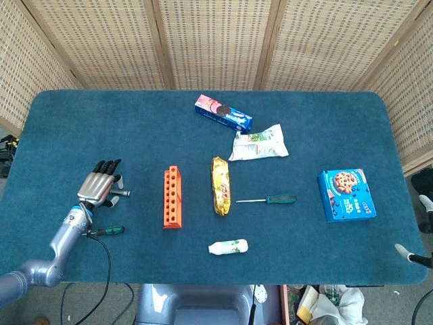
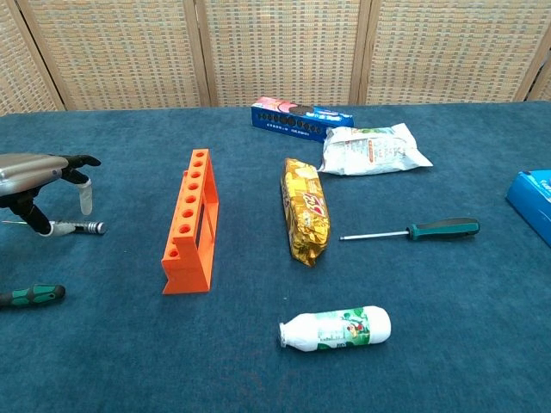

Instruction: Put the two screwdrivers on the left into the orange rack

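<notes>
The silver-handled screwdriver [image 2: 76, 227] is found right under the left hand [image 1: 98, 184], at the left side of the blue surface [image 1: 135, 128]. In the chest view the hand is seen poised over it, palm down, with a dark thumb lowered to the shaft and a pale fingertip hanging just above the handle; whether the tool is actually touched or pinched cannot be told. The fingers are held loosely apart and nothing is lifted. In the head view the forearm is seen running up from the lower left corner, with the dark fingertips pointed away from the robot.

The screwdriver is laid flat, its long axis running left to right, the handle end directed toward the orange rack [image 1: 172, 197] and the thin shaft toward the surface's left edge. The green-handled screwdriver [image 1: 108, 231] is spotted nearer the robot, just beside the wrist, also flat and roughly left to right, with its handle toward the rack. The rack is stood upright to the right of both tools, its row of holes run front to back, near but apart from them.

Of the right hand [image 1: 413, 256], only two pale-tipped dark fingers are glimpsed at the lower right edge in the head view, and its state cannot be told.

A third, green-handled screwdriver [image 1: 266, 200] is left well to the right, beyond a gold snack packet [image 1: 220, 185].
</notes>
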Available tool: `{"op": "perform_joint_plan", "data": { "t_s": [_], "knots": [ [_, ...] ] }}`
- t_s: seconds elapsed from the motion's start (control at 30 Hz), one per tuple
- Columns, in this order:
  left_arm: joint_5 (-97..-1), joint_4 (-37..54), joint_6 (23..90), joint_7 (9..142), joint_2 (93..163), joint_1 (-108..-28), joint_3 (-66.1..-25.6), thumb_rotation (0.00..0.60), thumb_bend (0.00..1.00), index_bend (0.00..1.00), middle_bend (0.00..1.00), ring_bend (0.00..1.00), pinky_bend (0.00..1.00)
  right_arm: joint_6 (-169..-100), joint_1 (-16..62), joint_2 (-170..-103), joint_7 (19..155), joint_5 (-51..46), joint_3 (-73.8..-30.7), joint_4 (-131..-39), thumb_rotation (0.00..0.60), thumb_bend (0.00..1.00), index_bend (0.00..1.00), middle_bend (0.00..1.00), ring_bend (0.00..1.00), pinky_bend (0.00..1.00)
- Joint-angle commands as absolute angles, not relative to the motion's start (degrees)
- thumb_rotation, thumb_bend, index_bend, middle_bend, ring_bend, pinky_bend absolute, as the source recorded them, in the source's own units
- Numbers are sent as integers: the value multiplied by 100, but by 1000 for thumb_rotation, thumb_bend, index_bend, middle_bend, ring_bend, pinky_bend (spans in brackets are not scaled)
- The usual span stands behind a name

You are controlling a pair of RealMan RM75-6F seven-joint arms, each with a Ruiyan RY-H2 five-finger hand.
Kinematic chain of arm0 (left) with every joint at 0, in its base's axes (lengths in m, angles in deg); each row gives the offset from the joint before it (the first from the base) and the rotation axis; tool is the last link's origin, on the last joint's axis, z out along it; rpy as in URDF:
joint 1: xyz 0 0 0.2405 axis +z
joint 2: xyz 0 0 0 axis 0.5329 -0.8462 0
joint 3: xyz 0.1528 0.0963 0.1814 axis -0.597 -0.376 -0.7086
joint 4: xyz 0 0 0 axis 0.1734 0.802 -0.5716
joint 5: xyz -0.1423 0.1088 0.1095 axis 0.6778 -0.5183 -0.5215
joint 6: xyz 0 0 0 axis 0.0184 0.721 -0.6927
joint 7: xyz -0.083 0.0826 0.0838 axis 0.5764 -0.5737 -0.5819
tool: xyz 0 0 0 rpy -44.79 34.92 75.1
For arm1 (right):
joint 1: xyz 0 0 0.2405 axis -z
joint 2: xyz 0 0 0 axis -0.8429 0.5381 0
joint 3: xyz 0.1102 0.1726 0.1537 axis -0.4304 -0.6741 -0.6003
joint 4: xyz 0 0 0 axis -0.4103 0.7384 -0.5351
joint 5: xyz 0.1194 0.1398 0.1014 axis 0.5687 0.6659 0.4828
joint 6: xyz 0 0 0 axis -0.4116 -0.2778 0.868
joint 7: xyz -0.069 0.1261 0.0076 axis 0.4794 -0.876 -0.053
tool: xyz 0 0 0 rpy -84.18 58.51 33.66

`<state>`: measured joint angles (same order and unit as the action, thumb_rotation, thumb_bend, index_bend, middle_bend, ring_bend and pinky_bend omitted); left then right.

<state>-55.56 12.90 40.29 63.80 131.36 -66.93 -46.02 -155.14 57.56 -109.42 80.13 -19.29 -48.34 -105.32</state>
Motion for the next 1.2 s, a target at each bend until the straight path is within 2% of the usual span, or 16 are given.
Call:
{"op": "perform_joint_plan", "data": {
  "t_s": [0.03, 0.6, 0.97, 1.2],
  "knots": [
    [-5513, 1352, 4022, 6375, 13221, -6730, -4602, 600, 344, 465, 0, 0, 0, -15520, 5758, -10939, 7996, -1939, -4832, -10531, 600, 0, 0, 0, 0, 0],
    [-5357, 1658, 4058, 6193, 13557, -6815, -4685, 600, 373, 473, 0, 0, 0, -15420, 5722, -10918, 7869, -1868, -4853, -10480, 600, 0, 0, 0, 0, 0],
    [-5403, 1845, 4159, 6406, 13748, -6786, -4683, 600, 380, 633, 0, 0, 0, -15409, 5712, -10914, 7811, -1885, -4852, -10480, 600, 0, 0, 0, 0, 0],
    [-5576, 1227, 4523, 6778, 13314, -6654, -4560, 600, 385, 662, 0, 0, 0, -15428, 5721, -10897, 7758, -1921, -4841, -10490, 600, 0, 0, 0, 0, 0]
  ]
}}
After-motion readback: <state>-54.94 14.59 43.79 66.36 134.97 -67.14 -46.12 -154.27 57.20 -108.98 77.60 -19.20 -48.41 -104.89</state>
